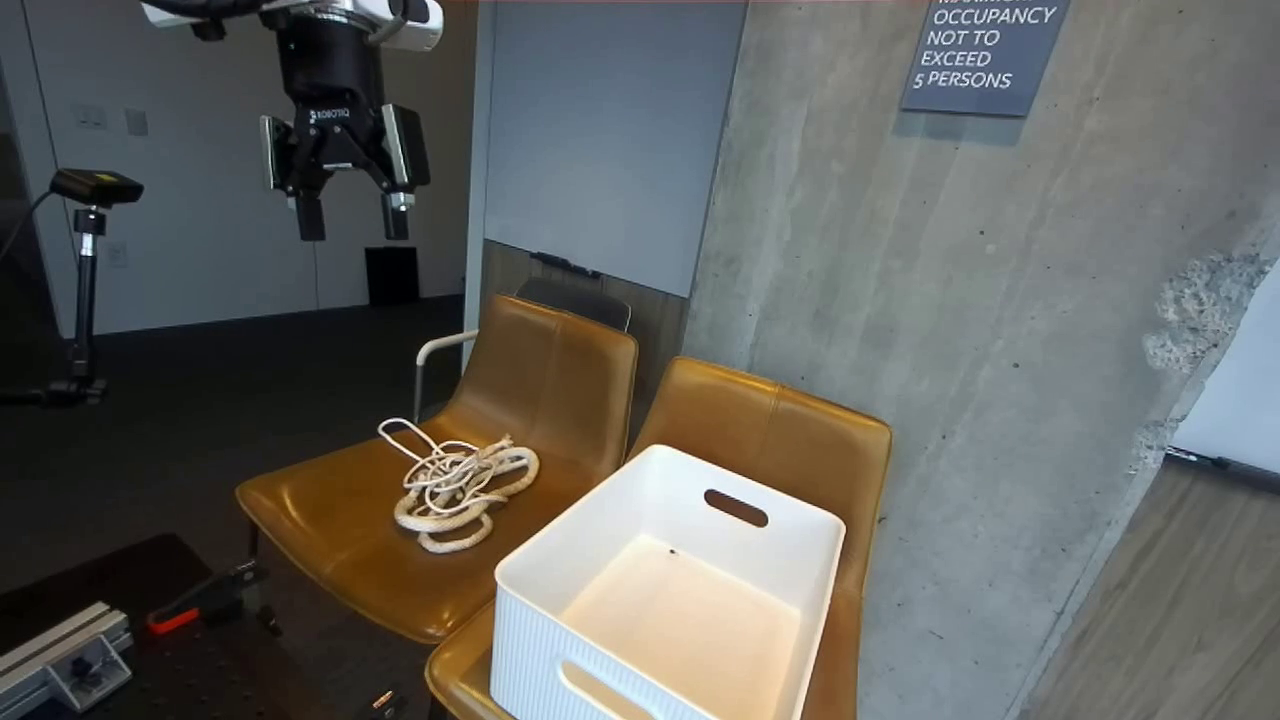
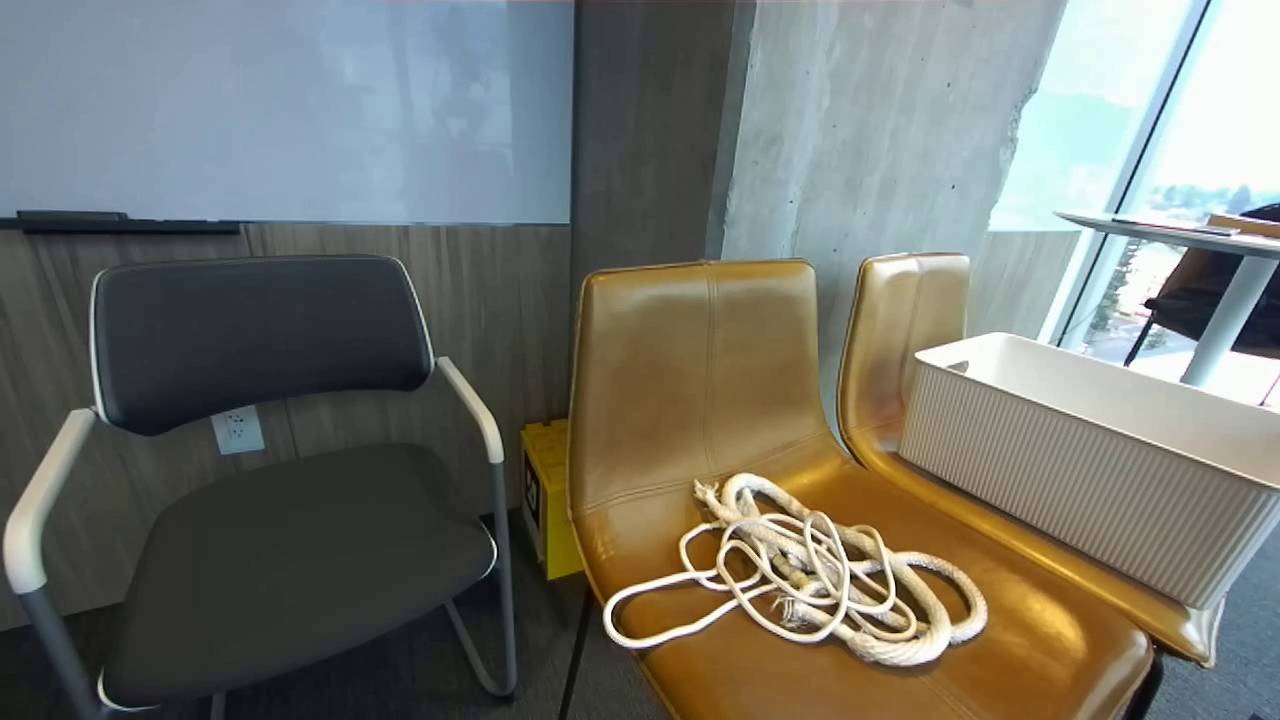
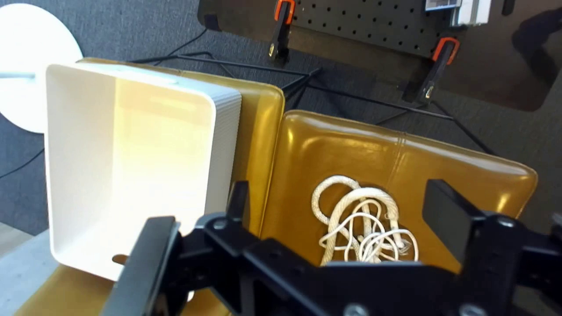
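A tangled bundle of white rope (image 1: 455, 485), part thick and part thin cord, lies on the seat of a tan leather chair (image 1: 320, 510). High above that chair, in an exterior view, my gripper (image 1: 353, 222) points downward with its fingers wide apart and nothing between them. From the wrist view, the rope (image 3: 366, 192) appears far below, between the two black fingertips, and the gripper's body hides part of it. A white ribbed bin (image 1: 690, 600) rests beside it on a second tan chair (image 1: 790, 430); its inside (image 3: 158, 145) holds no objects.
A dark table (image 3: 377, 44) with orange-tipped clamps stands close to the chairs. A grey armchair (image 2: 260, 560) and a yellow box (image 2: 552, 490) are on the rope chair's far side. Behind rises a concrete wall (image 1: 980, 300). A camera on a stand (image 1: 97, 187) is near the arm.
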You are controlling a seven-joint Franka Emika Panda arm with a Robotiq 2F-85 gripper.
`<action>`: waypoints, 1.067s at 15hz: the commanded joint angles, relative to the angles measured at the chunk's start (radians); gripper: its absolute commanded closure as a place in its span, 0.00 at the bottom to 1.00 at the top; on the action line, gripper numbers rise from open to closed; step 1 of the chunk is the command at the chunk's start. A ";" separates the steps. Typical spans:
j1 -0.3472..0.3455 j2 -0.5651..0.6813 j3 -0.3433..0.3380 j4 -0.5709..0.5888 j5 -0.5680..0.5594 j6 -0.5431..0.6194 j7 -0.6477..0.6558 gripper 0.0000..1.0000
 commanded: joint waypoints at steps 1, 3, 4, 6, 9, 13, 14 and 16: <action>0.036 0.138 0.056 0.066 0.001 0.149 0.063 0.00; 0.045 0.222 0.082 0.095 -0.006 0.243 0.090 0.00; 0.046 0.268 0.091 0.119 -0.013 0.281 0.102 0.00; 0.044 0.366 0.100 0.173 -0.020 0.353 0.120 0.00; 0.046 0.530 0.096 0.281 -0.030 0.433 0.132 0.00; 0.069 0.747 0.087 0.431 -0.054 0.483 0.122 0.00; 0.076 0.791 0.083 0.461 -0.059 0.491 0.119 0.00; 0.090 0.893 0.071 0.524 -0.072 0.504 0.105 0.00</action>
